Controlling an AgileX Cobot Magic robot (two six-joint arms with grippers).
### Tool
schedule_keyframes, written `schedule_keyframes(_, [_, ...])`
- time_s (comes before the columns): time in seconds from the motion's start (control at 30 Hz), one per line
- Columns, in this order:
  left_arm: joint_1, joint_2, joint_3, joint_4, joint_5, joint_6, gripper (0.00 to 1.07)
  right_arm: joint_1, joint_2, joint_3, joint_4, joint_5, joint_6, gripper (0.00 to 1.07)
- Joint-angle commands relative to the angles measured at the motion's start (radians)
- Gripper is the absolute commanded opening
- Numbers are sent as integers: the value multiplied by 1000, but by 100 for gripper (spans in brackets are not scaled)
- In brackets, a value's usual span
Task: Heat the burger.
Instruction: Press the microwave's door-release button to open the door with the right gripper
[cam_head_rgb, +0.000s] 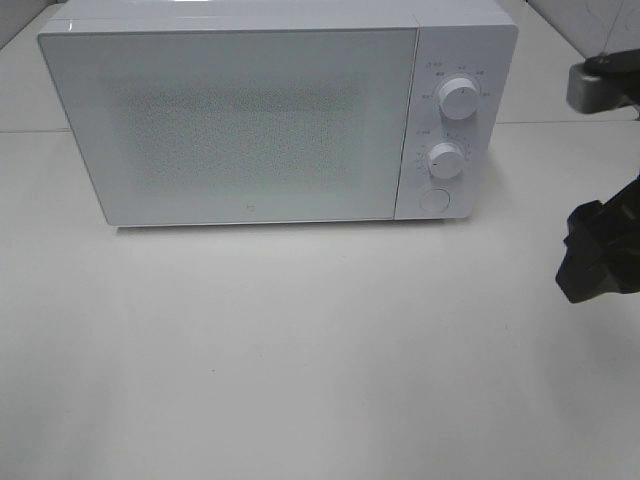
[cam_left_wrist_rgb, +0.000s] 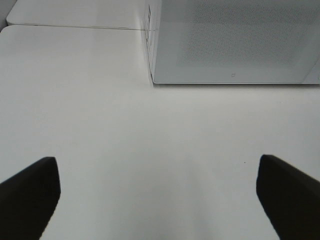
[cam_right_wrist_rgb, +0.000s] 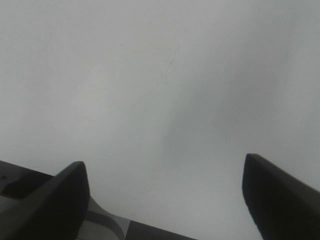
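A white microwave (cam_head_rgb: 240, 120) is shown standing on the table (cam_head_rgb: 300, 350), its door shut, with two knobs (cam_head_rgb: 459, 97) set above a round button (cam_head_rgb: 433, 199). The left fingers (cam_left_wrist_rgb: 30, 195) and the right fingers (cam_right_wrist_rgb: 55, 200) are held wide apart and empty above the table. The burger is seen in no view.

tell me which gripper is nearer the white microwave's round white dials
Right. The right gripper hangs just right of the round white dials; the left gripper faces the door's far left corner.
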Motion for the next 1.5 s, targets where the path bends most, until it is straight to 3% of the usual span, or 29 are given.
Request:
schedule_keyframes(0.03, [3, -4, 1, -4, -6, -2, 100, -7, -77, -3, 14, -8, -33, 74])
schedule_keyframes(0.2, [3, -4, 1, -4, -6, -2, 100, -7, -325, -3, 14, -5, -37, 75])
schedule_keyframes(0.37, [3, -4, 1, -4, -6, -2, 100, -8, -454, 5, 11, -4, -37, 77])
schedule_keyframes(0.6, [3, -4, 1, -4, -6, -2, 100, -8, -648, 123, 6, -7, -33, 78])
schedule_keyframes(0.67, [3, -4, 1, -4, -6, -2, 100, -54, -758, 198, 6, -8, -2, 77])
schedule_keyframes(0.77, [3, -4, 1, -4, -6, -2, 100, -81, -787, 210, 6, -9, 3, 77])
schedule_keyframes(0.93, [3, -4, 1, -4, -6, -2, 100, -238, -975, 261, 5, -7, -21, 76])
schedule_keyframes(1.03, [3, -4, 1, -4, -6, -2, 100, -286, -1053, 291, 11, -5, -21, 76])
schedule_keyframes(1.5, [3, -4, 1, -6, -7, -2, 100, -322, -1198, 353, 11, 22, -20, 76])
